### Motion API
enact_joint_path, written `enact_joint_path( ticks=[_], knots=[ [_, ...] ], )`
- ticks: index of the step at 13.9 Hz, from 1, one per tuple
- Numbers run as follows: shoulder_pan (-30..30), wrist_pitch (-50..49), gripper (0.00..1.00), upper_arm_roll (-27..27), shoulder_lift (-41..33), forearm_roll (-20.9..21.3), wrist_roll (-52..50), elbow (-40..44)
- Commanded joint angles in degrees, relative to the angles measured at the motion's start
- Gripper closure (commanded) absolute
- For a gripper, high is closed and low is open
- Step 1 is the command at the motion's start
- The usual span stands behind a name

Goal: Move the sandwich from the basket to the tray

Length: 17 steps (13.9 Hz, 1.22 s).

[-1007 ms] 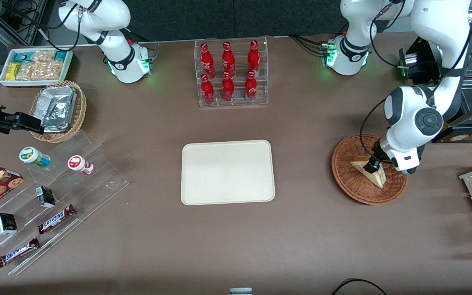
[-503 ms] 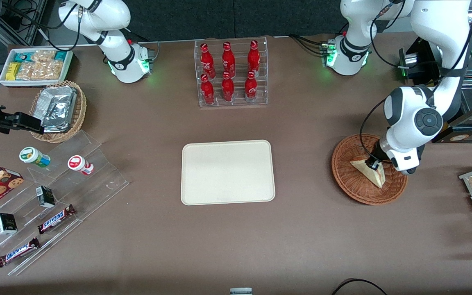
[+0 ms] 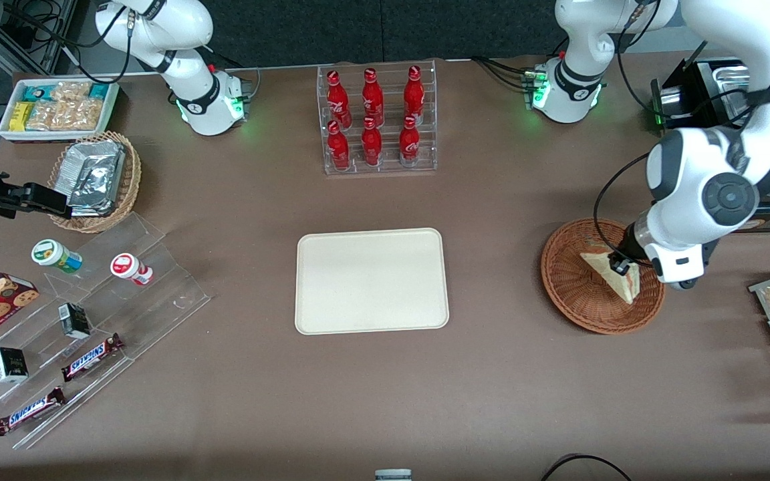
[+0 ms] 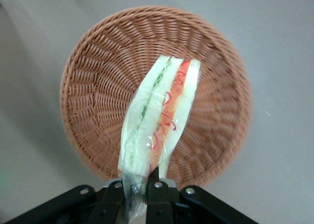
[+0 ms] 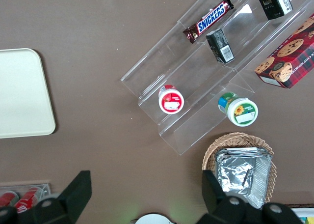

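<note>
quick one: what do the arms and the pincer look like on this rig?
Both Franka arms are glossy white with dark grey joint caps and round bases glowing green. On the working left arm, a black cable loops down to the pincer over the basket. That pincer has slim black fingers on a black body with silver screws, below a white wrist block. It is shut on the sandwich.

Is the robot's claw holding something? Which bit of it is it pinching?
Yes. The gripper is shut on the sandwich, pinching it at one pointed end of its clear wrapping, above the basket.
</note>
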Motion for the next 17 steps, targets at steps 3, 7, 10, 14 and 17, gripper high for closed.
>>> enact_joint_path(
  ticks=[3,7,10,14,17],
  knots=[
    [-7.48,-12.26,1.00,0.37,0.77,0.84,2.21,15.19],
    [-15.57,-14.29,1.00,0.37,3.40,0.84,-1.03,22.50],
    [-21.28,-13.68,1.00,0.37,8.92,0.58,-2.54,27.76],
    [-28.15,-13.50,1.00,0.46,18.24,0.66,-3.32,37.09],
    [-31.93,-10.00,1.00,0.46,23.35,0.66,-3.24,41.23]
  ],
)
